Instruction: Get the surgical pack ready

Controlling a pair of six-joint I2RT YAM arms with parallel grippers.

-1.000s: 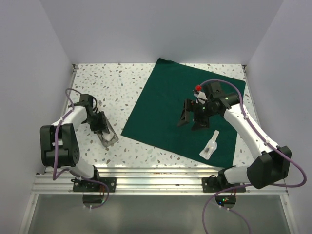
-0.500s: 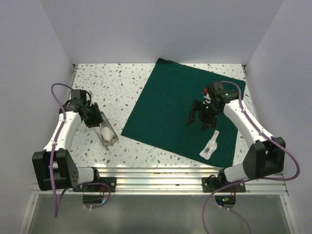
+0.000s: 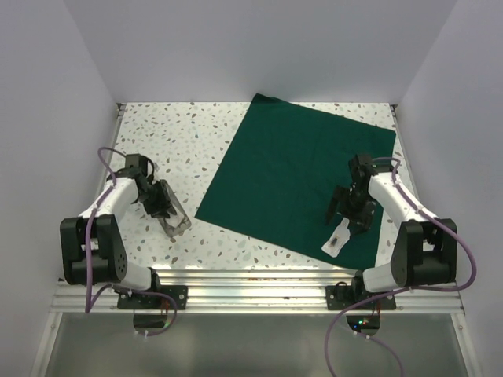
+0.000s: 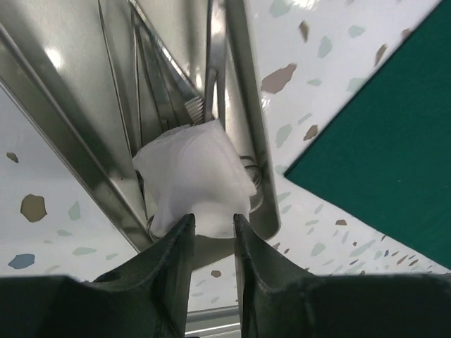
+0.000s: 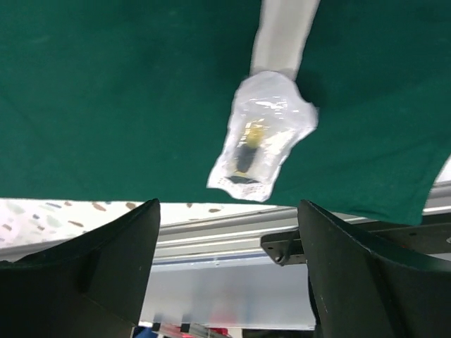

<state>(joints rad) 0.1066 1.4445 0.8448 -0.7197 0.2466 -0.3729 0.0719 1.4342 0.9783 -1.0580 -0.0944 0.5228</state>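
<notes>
Hanging low over the steel tray point(image 3: 176, 222) at the 9 o'clock side of the speckled table point(image 3: 189, 141), my left gripper point(image 4: 213, 220) has its jaws narrow, with only a slim gap between the two dark fingers point(image 4: 169, 267). In my left wrist view a white gauze pad point(image 4: 194, 179) lies in the tray, on top of thin steel instruments point(image 4: 211, 70), and its near edge comes down just to that gap. Whether the fingers pinch the gauze or only touch it, I cannot tell. The tray is long and narrow. It lies slanted on the bare table, from 11 o'clock to 5 o'clock, apart from the cloth.

The green drape point(image 3: 291, 165) is spread flat as one square at the 3 o'clock side of the table. It is turned so that one corner points to 12 o'clock and another to about 8 o'clock, toward the tray.

My right gripper point(image 5: 227, 204) is above the drape near its 5 o'clock corner, with the jaws wide and empty. In my right wrist view a clear plastic packet point(image 5: 261, 141) lies on the cloth at 12 o'clock of the jaws. Inside it I see a small dark and yellow thing, too small to name. A white strip point(image 5: 285, 32) goes out of the packet toward 12 o'clock. In the top view the packet is just at 6 o'clock of this gripper, close to the near edge of the drape. Past that edge I see a bit of table and the metal rail point(image 5: 211, 236).
</notes>
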